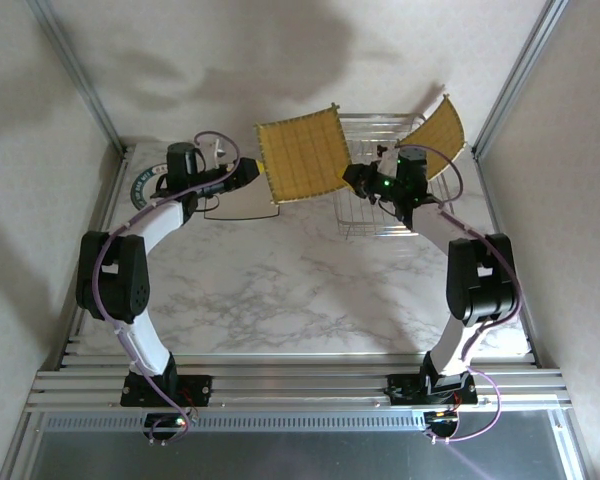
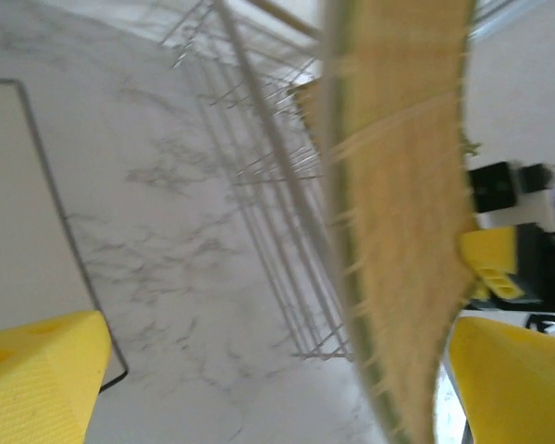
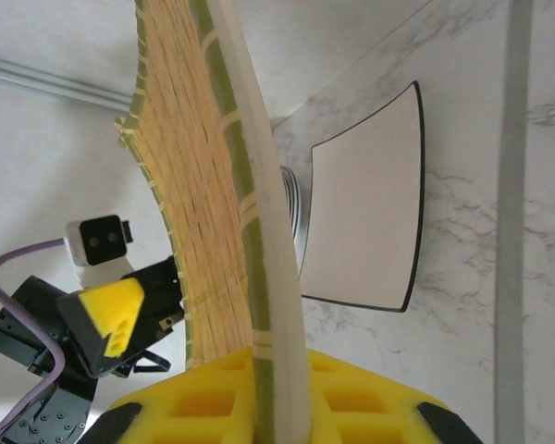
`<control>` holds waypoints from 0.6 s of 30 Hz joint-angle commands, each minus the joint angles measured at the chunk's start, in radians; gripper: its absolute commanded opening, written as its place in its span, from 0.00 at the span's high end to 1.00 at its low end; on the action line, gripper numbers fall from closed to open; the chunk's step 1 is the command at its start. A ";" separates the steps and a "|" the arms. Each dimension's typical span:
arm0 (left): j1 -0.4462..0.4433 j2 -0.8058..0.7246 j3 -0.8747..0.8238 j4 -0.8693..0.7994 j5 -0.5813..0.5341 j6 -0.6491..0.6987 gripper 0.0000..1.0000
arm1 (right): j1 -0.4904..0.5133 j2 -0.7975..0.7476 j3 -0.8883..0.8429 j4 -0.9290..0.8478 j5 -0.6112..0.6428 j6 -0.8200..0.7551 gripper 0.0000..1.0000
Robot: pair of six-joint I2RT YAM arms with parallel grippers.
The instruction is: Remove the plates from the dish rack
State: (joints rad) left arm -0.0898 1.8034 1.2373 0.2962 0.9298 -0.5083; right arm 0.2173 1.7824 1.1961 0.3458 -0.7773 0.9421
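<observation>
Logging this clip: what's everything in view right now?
Held mustard plate: one, yellow, square, in the air between the arms.
Racked mustard plate: one, yellow, standing at the rack's far right.
White square plate: one, dark-edged, flat on the table.
Round plate: at least one, teal-rimmed, far left.
Dish rack: one, silver wire, back right.
Table: white marble.
Left fingers: yellow, open around the held plate.
Right fingers: yellow, shut on its edge.
</observation>
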 commanded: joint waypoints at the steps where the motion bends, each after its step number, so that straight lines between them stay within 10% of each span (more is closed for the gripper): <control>1: -0.001 0.000 -0.016 0.199 0.090 -0.115 0.12 | 0.022 0.005 0.085 0.051 -0.064 -0.023 1.00; 18: -0.002 0.056 0.043 0.126 0.093 -0.101 0.48 | 0.057 0.083 0.190 -0.037 -0.130 -0.064 1.00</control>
State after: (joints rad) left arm -0.0898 1.8427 1.2396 0.4179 0.9932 -0.6136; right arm 0.2653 1.8591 1.3331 0.2932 -0.8585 0.9157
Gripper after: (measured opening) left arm 0.523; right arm 0.148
